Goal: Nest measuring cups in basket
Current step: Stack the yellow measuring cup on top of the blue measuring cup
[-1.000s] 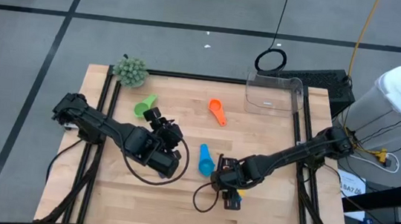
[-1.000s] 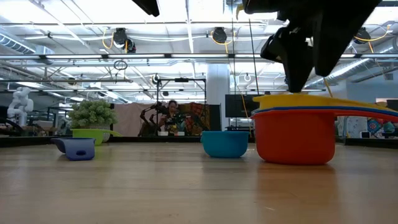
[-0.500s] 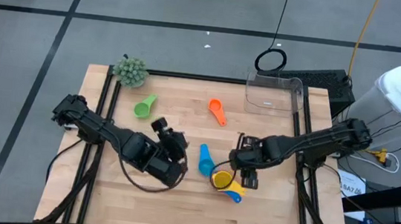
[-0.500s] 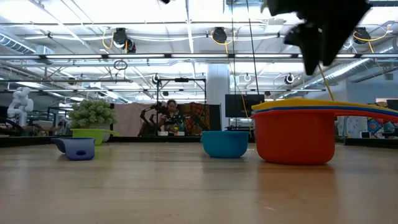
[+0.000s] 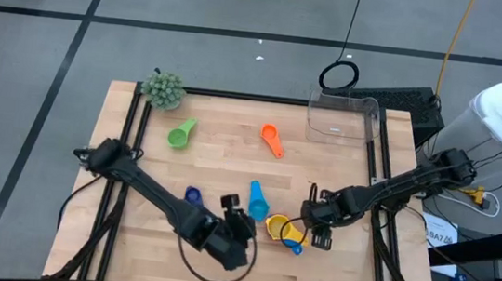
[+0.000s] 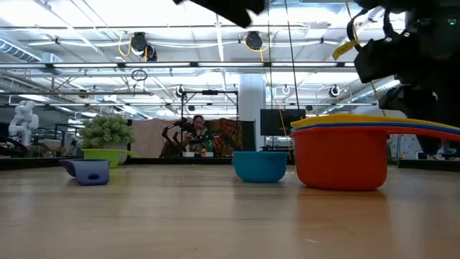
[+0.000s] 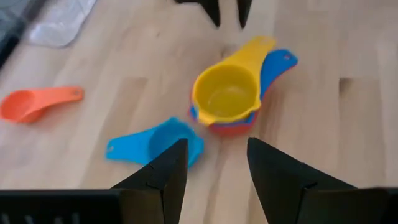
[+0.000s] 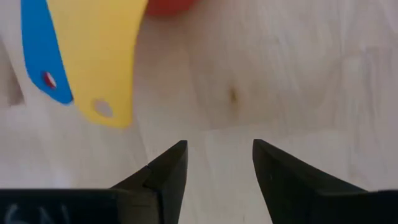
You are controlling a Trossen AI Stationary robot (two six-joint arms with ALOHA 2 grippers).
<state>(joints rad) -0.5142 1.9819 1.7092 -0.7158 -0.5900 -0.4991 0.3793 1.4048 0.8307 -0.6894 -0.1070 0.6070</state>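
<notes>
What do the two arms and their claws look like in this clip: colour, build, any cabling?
Both arms are black, built of slim jointed links. A loose black cable loops from the left arm over the table, near the left claw. The right claw is equally dark. Seen from the wrists, each claw has two matte black, wedge-shaped fingers with no markings.

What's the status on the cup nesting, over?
Both tools open, empty: left tool, right tool flank the nested stack. Light blue cup, dark blue, green, orange cups loose. Basket empty. Nothing blocking.
</notes>
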